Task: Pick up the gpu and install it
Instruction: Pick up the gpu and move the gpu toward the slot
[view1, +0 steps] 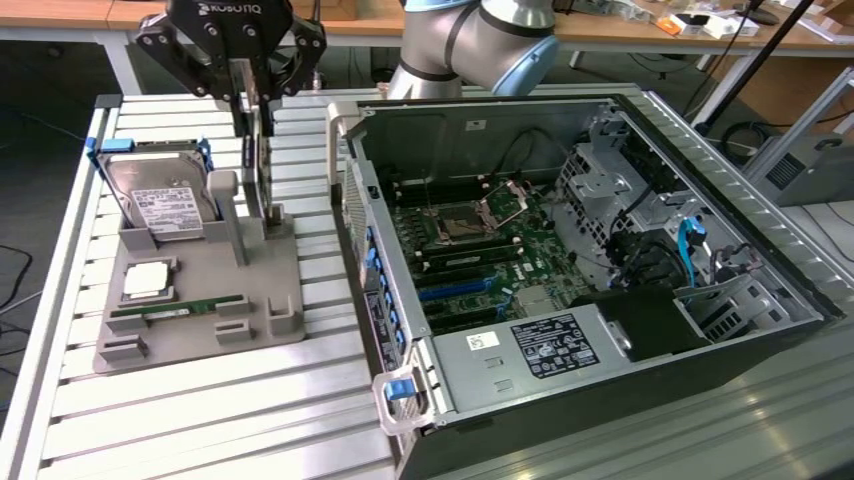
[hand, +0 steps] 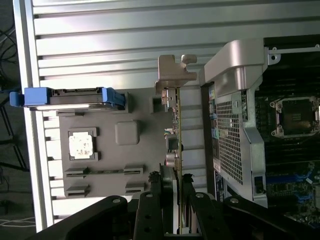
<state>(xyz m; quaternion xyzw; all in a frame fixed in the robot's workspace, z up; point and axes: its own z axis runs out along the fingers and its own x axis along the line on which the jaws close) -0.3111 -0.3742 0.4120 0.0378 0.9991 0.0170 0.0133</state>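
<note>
Pinching the gpu (view1: 263, 165) by its top edge in a narrowed claw (hand: 177, 186), card upright at the grey holder (view1: 200, 300) on the worktop (view1: 200, 420), beside the open case (view1: 467, 115), probably to keep it edge-on for a slot.

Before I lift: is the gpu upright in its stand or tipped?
Upright. The gpu stands on edge in the gray stand, with the end effector at its top edge.

The gripper (view1: 254, 125) bears the brand "ROBOTIQ". Labels on the hard drive (view1: 167, 205) and power supply (view1: 554, 345) are too small to read.
</note>
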